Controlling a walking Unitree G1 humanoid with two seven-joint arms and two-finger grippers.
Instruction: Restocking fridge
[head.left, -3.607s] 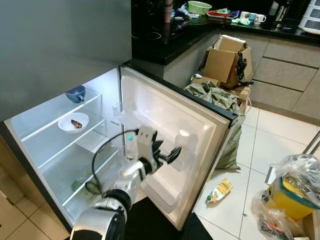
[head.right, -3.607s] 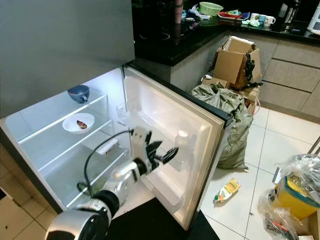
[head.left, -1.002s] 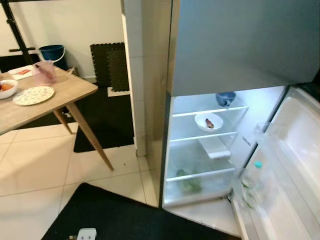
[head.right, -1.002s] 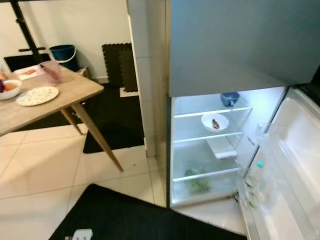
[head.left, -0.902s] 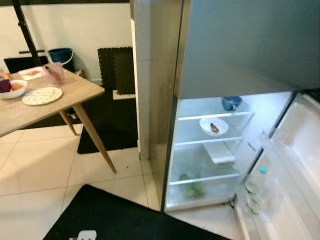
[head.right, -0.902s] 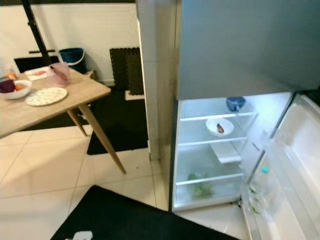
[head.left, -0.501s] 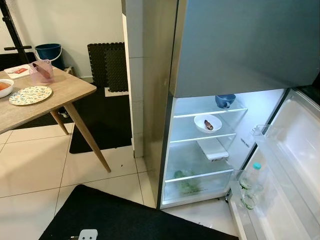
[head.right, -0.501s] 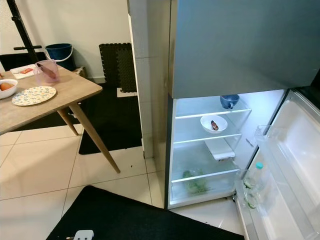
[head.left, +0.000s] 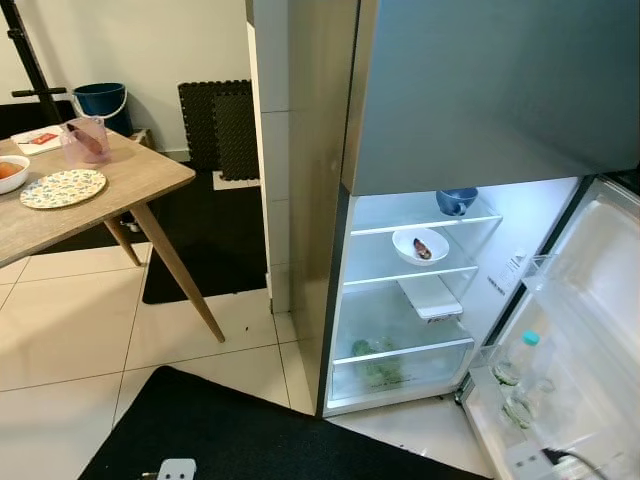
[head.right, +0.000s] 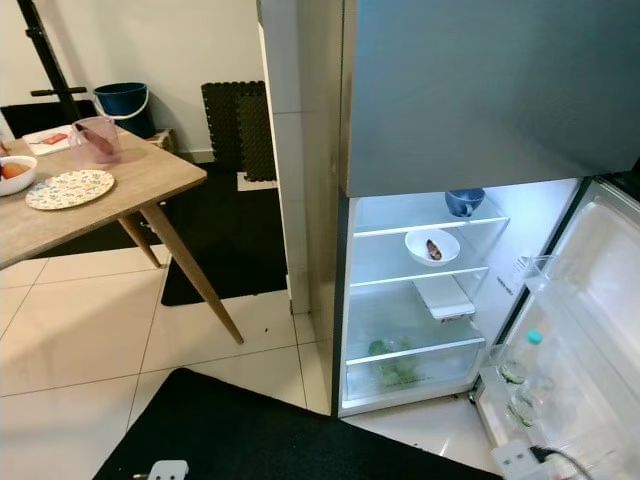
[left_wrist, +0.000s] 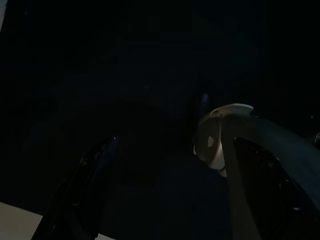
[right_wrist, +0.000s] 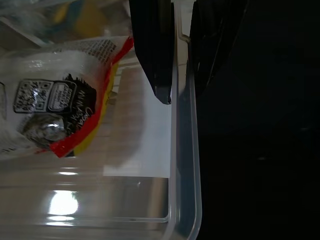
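Observation:
The fridge stands with its lower door swung wide to the right. A clear water bottle with a teal cap stands in the door shelf. Inside are a blue bowl on the top shelf, a white bowl below it, a white tray and greens at the bottom. My right gripper is shut on the rim of a clear plastic container; a packet with a red and yellow edge lies in it. My left gripper is open in the dark.
A wooden table stands at the left with a patterned plate and a pink jug. A black mat lies before the fridge, with a small white part of my left arm above it. A blue bucket stands by the back wall.
The camera has shifted slightly. A white part of my right arm with a cable has come into view at the bottom right by the door.

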